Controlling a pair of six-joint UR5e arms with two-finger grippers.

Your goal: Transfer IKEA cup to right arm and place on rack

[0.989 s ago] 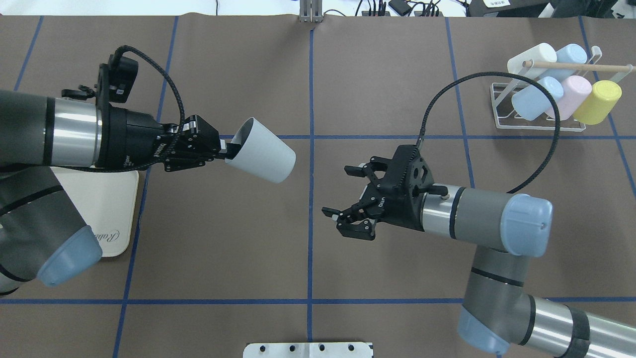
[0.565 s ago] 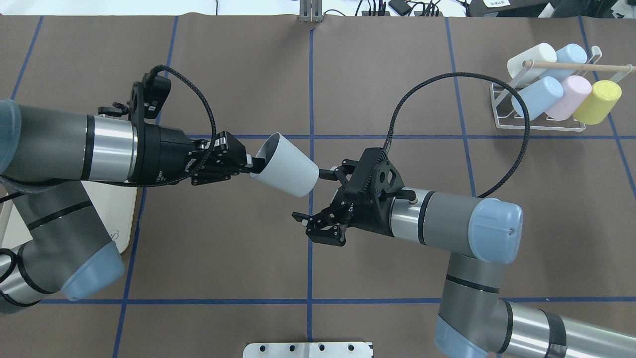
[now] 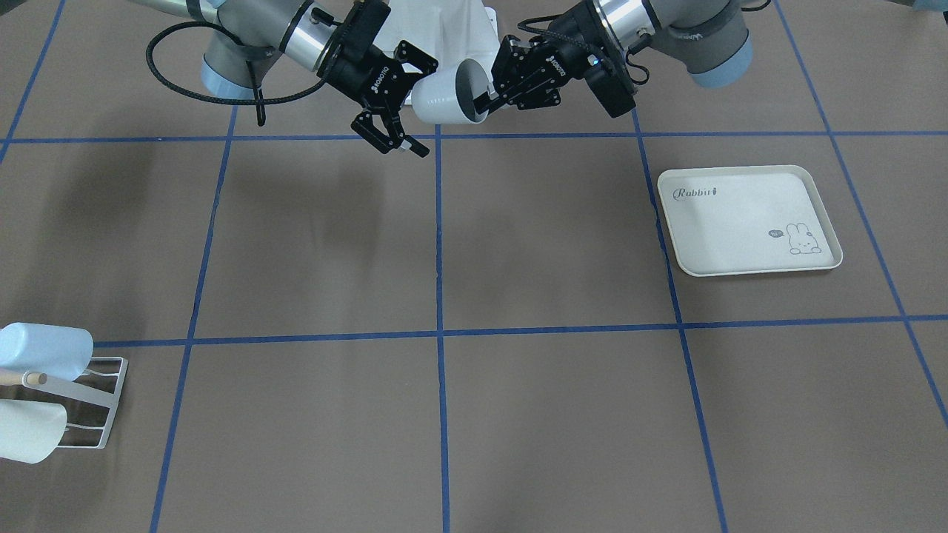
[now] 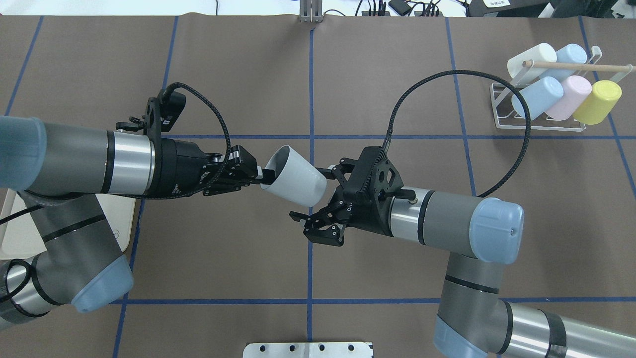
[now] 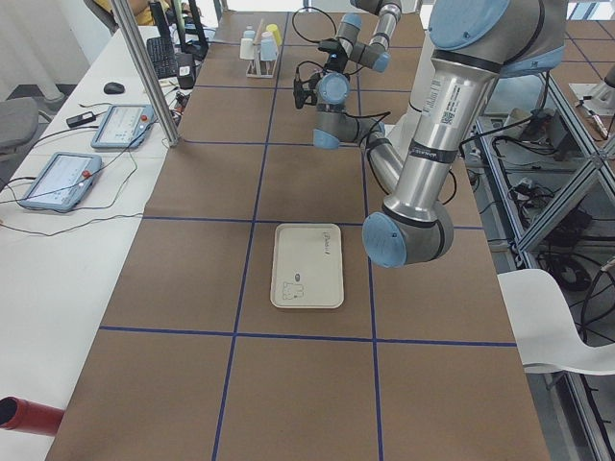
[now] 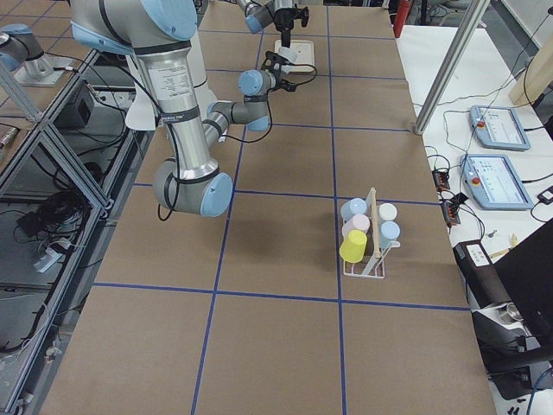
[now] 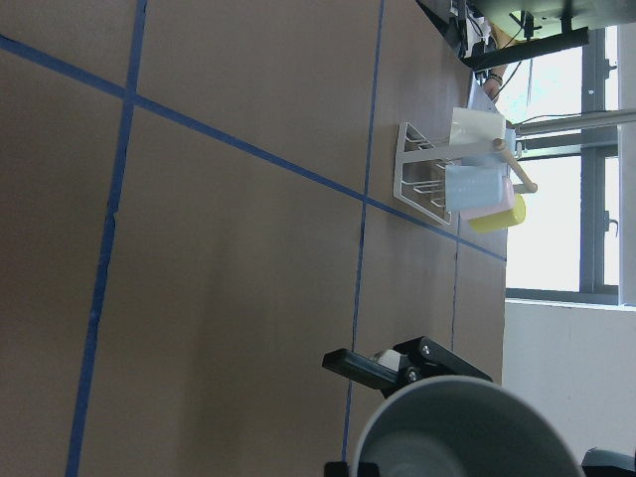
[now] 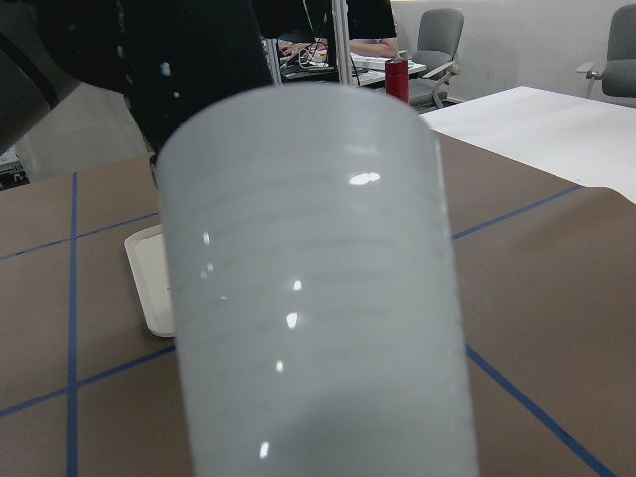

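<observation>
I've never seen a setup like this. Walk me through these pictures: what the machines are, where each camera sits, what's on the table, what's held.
These are two robot arms, a left arm and a right arm, at a brown table, each ending in a two-finger gripper. One picture looks down from behind the robot, one faces it across the table, two look along the table from its ends, two come from wrist cameras. The left gripper pinches the rim of a white cup, held in the air. The right gripper is open, jaws spread around the cup's base, not yet closed: a hand-over. On the table lie a cream rabbit-print tray and a white wire rack carrying five cups.
</observation>
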